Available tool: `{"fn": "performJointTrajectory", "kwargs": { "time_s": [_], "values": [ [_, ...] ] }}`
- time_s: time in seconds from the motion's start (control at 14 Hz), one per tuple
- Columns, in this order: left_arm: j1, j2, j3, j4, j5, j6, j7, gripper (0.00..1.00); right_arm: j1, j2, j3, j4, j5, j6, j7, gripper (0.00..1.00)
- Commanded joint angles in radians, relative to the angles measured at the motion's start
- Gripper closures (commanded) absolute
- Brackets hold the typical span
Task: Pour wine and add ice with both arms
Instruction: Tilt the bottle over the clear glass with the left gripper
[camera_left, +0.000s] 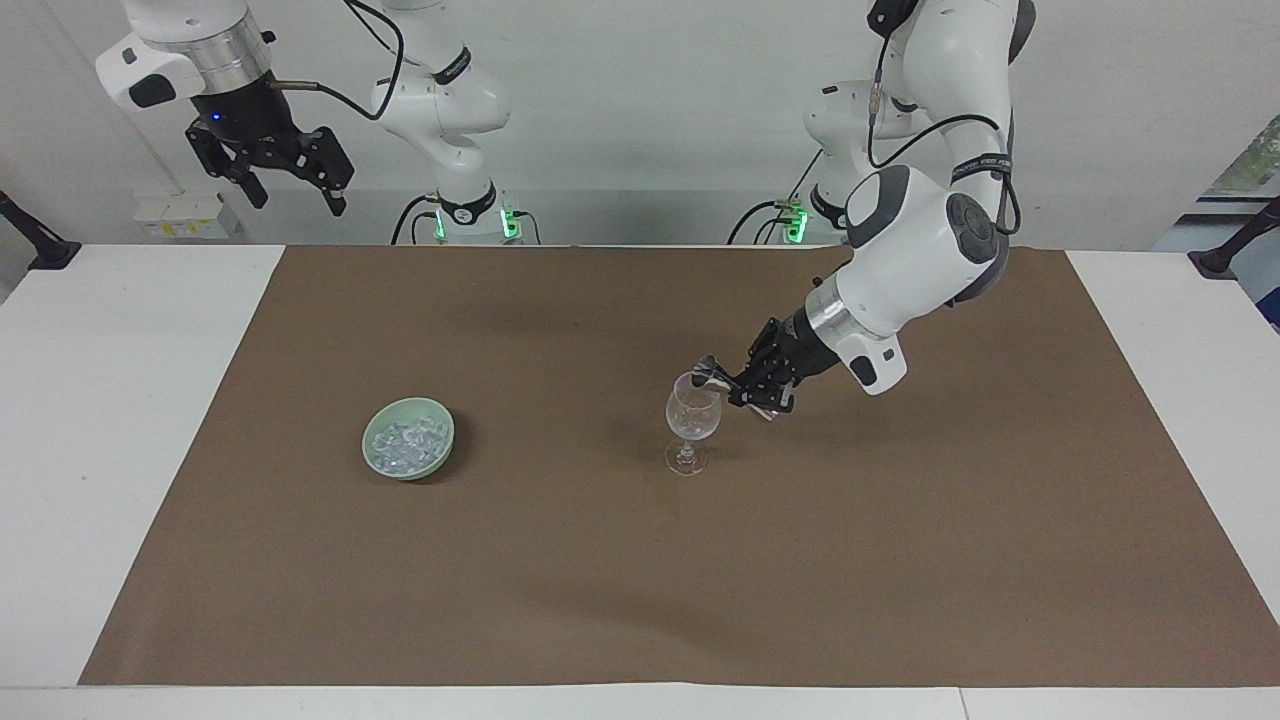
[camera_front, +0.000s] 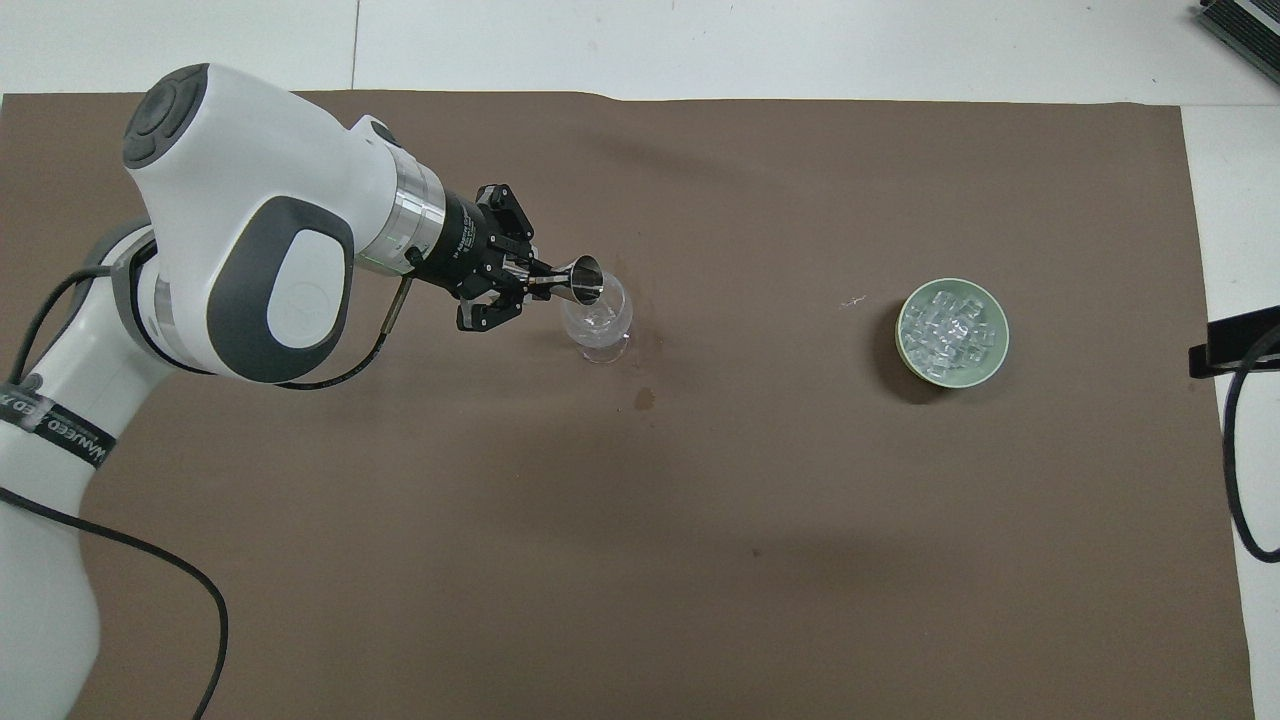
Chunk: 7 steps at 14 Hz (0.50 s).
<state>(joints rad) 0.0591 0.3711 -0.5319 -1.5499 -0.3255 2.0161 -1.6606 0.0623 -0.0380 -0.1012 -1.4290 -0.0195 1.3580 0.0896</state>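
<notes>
The left gripper (camera_left: 742, 385), clamped tight on a small steel jigger (camera_front: 583, 279), tips the measure over the rim of a clear stemmed glass (camera_left: 691, 420) standing upright on the brown mat (camera_left: 640, 560) that covers the middle of the white table (camera_left: 120, 420). The left arm (camera_front: 250, 270) carries a black band lettered in white near its base end, partly readable as "WANJEED" in the overhead view; small white print on the gripper's black body is too fine to make out. The ice (camera_front: 950, 328), a heap of clear chunks, fills a pale green bowl (camera_left: 408, 451) on the mat, well apart from the left gripper and the glass, toward the right arm's end of the table. Whether any ice lies in the glass cannot be told. A dark spot (camera_front: 645, 399) marks the mat just nearer the robots than the glass. The right arm waits, its right gripper (camera_left: 290, 185) raised high above its own end of the table, jaws spread and holding nothing
</notes>
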Motion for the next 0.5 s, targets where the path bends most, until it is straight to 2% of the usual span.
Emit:
{"fn": "performJointTrajectory", "kwargs": {
  "time_s": [0.0, 0.43],
  "values": [
    [-0.013, 0.017, -0.005, 0.034, 0.048, -0.020, -0.034, 1.00, -0.006, -0.020, 0.002, -0.025, 0.009, 0.013, -0.016, 0.00],
    [-0.015, 0.018, -0.008, 0.042, 0.082, -0.036, -0.036, 1.00, -0.006, -0.020, 0.002, -0.025, 0.009, 0.013, -0.016, 0.00]
  ]
}}
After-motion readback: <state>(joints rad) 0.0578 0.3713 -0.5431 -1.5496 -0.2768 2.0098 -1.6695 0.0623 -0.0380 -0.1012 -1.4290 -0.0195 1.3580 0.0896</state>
